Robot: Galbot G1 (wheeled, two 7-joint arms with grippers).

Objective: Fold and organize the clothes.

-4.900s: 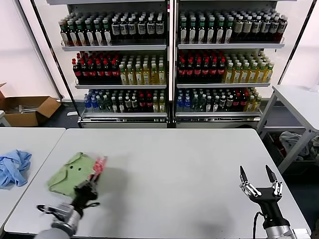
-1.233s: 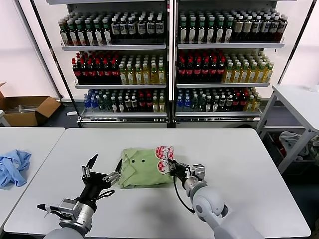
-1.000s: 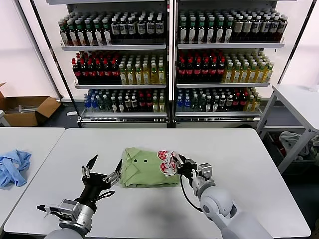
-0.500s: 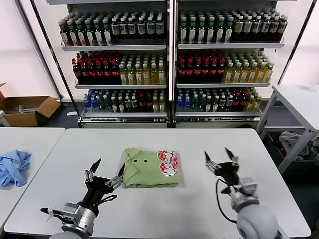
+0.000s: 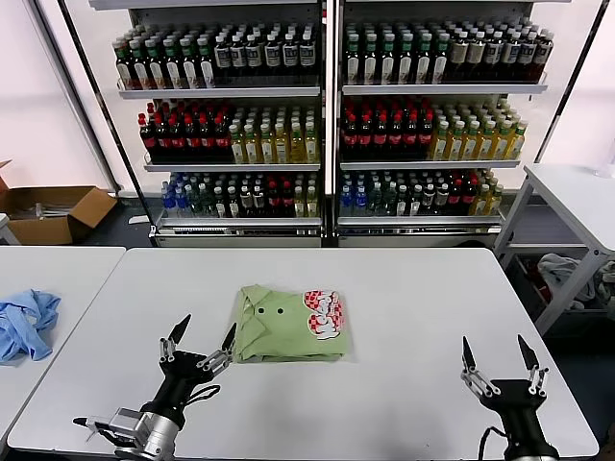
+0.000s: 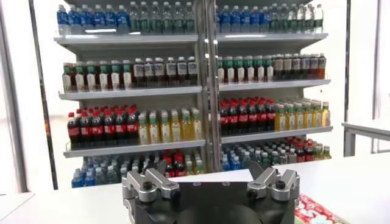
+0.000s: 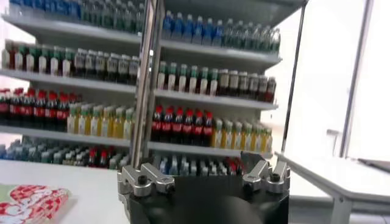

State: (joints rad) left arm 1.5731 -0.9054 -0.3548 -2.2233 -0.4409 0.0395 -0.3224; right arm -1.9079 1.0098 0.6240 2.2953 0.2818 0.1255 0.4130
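Fingers spread wide and holding nothing on both grippers: the left gripper (image 5: 200,348) hovers just beside the shirt's near-left corner, while the right gripper (image 5: 500,369) has pulled well away from the shirt, toward the bench's near-right edge. Earlier it was clamped on the printed side of the green shirt (image 5: 288,324); now that cloth is released. The shirt lies flat as a compact folded rectangle at mid-bench (image 5: 404,288), collar and two dark buttons up, red-and-white print on its right half. Judging from this, the fold looks finished. Far left of the shirt, a pale blue garment (image 5: 27,323) sits on another bench, untouched.
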